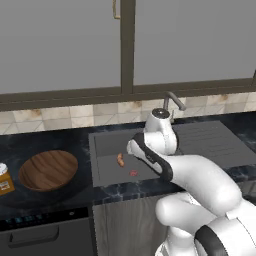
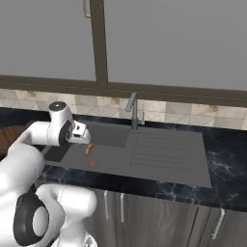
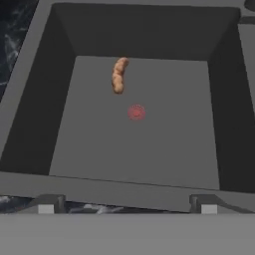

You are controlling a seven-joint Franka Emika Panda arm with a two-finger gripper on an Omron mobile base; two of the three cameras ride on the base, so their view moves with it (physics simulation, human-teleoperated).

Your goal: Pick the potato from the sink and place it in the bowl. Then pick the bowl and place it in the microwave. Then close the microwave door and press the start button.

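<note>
We are at the first step: fetching the potato (image 3: pixel 118 74) from the sink (image 1: pixel 107 142). It lies loose on the basin floor, toward the back wall and a little off toward the side where the bowl stands, curved and slim, touching nothing but the floor. Just beside it, nearer the basin's middle, is a small flat red mark (image 3: pixel 136 112), which we judge to be no part of the job.

Our pincer (image 3: pixel 127 203) hangs above the basin's near rim, looking down into it. Its two fingertips (image 3: pixel 46 204) stand wide apart with nothing between them, so it is released and empty, well short of the potato.

The bowl (image 1: pixel 48 170) sits on the counter (image 1: pixel 65 137) beyond the sink's side edge, near the counter's front, and is empty. A small jar (image 1: pixel 5 179) stands at its far side, close to the rim. The faucet (image 2: pixel 132 110) rises behind the sink at its back edge.

For the next move, we judge that we must reach forward and down over the rim, centre the tips over the potato, and keep the wrist's turn as it is, so they close across its narrow width, not along its length. The basin walls leave room, but the descent should stay clear of the back wall.
</note>
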